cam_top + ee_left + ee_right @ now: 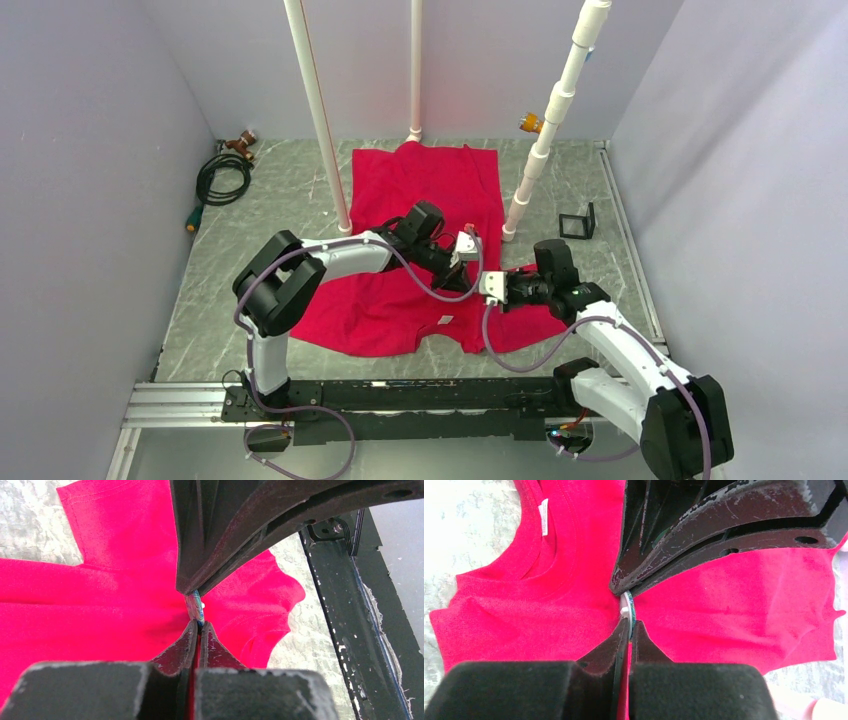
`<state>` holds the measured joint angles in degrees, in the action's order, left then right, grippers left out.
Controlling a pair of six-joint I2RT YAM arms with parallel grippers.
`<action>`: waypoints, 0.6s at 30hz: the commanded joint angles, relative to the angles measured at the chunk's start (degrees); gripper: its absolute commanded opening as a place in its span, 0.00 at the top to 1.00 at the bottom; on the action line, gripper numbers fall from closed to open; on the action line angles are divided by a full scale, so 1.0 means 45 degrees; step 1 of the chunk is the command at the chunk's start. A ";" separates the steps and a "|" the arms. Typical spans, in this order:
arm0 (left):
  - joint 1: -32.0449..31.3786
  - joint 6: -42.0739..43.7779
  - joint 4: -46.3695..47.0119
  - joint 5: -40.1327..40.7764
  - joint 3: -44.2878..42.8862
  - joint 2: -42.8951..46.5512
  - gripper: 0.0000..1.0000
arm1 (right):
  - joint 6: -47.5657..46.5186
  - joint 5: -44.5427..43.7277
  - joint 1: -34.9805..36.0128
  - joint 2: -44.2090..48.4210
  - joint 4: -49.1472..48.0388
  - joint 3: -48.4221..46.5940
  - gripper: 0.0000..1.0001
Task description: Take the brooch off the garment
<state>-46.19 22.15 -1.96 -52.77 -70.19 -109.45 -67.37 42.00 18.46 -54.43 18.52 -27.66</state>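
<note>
The red garment [420, 190] lies flat on the table, its white neck label [446, 320] toward the arms. Both grippers meet tip to tip above its middle. The brooch [195, 607] shows edge-on as a thin dark green disc with a pale rim. My left gripper [199, 624] is shut on its lower edge, and the right gripper's tips [192, 587] close on it from the opposite side. In the right wrist view the brooch [628, 609] sits pinched in my right gripper [630, 622], with the left gripper's tips [621, 587] on its far edge. In the top view the brooch is hidden between the grippers.
Three white pipes stand upright at the back: [320, 120], [415, 70], [550, 130]. A coiled black hose [222, 180] lies at the back left. A small black bracket [577, 223] stands at the right. A black rail [350, 620] runs along the table's near edge.
</note>
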 commanded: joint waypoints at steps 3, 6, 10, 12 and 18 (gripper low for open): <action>-0.0016 0.0232 0.1067 -0.0670 0.0302 0.0785 1.00 | 0.0236 0.0398 0.0097 -0.0062 0.0484 -0.0079 1.00; 0.0139 -0.0285 0.1608 -0.0669 0.0631 0.0879 0.84 | 0.0871 0.0340 0.0097 0.0157 0.0146 0.0040 1.00; 0.0660 -0.1516 0.4016 -0.0916 0.1833 0.1294 0.63 | 0.2393 0.0227 0.0022 0.0781 -0.1529 0.0630 1.00; 0.0953 -0.2309 0.6378 -0.0879 0.3055 0.1729 0.61 | 0.3152 0.0316 0.0019 0.1180 -0.2300 0.0985 1.00; 0.1728 -0.3972 1.1518 -0.0470 0.5421 0.2154 0.59 | 0.6055 0.0127 -0.0029 0.1689 -0.4702 0.1706 1.00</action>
<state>-39.81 10.28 30.24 -54.15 -48.99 -102.04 -50.89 41.91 18.52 -48.25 8.27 -21.34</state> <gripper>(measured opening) 0.410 0.021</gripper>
